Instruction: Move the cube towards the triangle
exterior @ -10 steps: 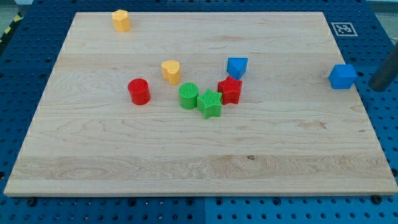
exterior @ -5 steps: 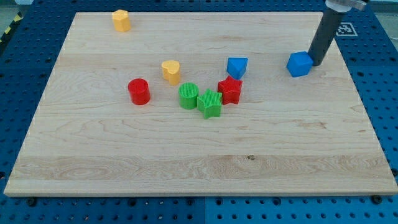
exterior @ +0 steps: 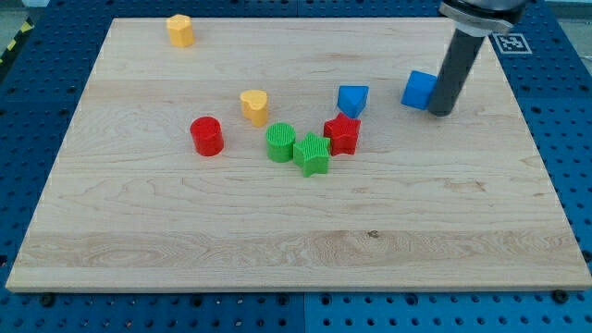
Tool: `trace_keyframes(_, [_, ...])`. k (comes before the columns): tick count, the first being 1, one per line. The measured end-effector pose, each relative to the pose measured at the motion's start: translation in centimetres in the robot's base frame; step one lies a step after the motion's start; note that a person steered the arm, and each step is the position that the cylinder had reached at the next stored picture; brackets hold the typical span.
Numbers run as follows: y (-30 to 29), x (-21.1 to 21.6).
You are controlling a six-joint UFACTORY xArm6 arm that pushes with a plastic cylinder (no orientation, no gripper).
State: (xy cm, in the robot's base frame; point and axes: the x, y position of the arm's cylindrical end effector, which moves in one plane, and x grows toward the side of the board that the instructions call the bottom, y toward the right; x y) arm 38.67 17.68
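Tip (exterior: 441, 112) of my bare rod, which carries no pincer, touches the blue cube (exterior: 419, 89) at four o'clock, blue triangle (exterior: 351, 99) at its nine.

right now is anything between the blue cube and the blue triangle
Nothing visible. The blue cube sits to the view's right of the blue triangle with bare board between. My tip is against the cube's right side.
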Motion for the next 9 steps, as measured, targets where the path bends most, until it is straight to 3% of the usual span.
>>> trace_keyframes(2, [-2.5,-2.5])
trace_keyframes(3, [-0.7,-2.8])
trace_keyframes(4, [0.3,-6.8])
trace_keyframes(5, [0.3,-7.7])
trace_keyframes(6, [-0.3,-7.6])
trace_keyframes(8, [-6.9,-7.0])
trace_keyframes(9, [-3.8,-6.2])
